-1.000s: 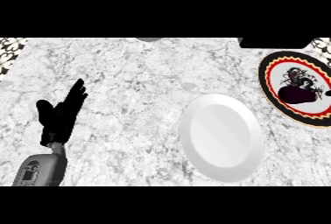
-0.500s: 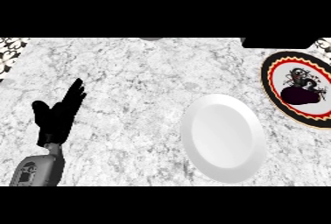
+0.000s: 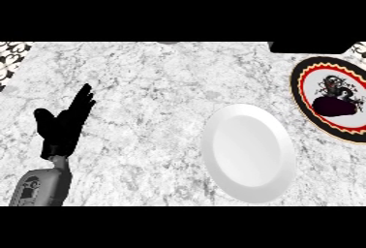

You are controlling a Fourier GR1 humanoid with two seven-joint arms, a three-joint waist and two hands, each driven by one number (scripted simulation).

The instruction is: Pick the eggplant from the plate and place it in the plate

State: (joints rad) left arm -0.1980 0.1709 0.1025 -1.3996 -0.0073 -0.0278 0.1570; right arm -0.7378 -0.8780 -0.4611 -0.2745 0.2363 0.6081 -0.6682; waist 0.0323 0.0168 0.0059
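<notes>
The eggplant is seen lying on the patterned plate at the counter's right edge, dark and low on the plate's face. A plain white plate is set near it, toward the middle, apart from it and bare. The left hand is held upright at the left with fingers straight, grasping nothing; the right hand is not seen.

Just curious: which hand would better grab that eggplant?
Probably the right: the eggplant lies on the patterned plate at far right, while the left hand rests open at far left. The right hand isn't in view.
</notes>
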